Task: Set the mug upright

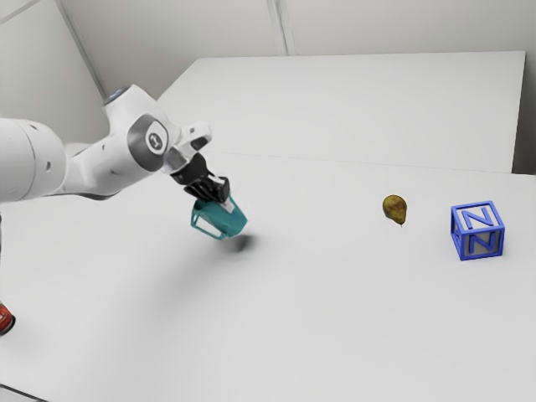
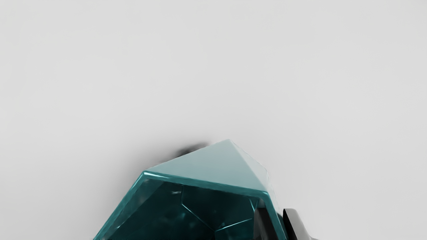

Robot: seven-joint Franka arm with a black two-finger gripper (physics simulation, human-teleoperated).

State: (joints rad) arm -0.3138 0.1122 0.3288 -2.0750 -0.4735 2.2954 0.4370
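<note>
- Clock directions are as the exterior view shows them, with twelve at its top.
- The end effector [image 1: 224,199] is pinching the wall of the teal mug [image 1: 222,219], one finger [image 2: 263,225] inside and the other outside.
- The mug is tilted, its open mouth toward the end effector and its handle [image 1: 198,223] toward about eight or nine o'clock.
- It appears raised over the desk [image 1: 335,318], with a dark shadow near it toward four or five o'clock.
- From the mug, the pear [image 1: 394,208] lies well apart at three o'clock.
- The blue-framed letter block [image 1: 477,230] sits past the pear, between three and four o'clock from it.
- A red object [image 1: 5,320], partly cut off, is at eight o'clock from the mug.
</note>
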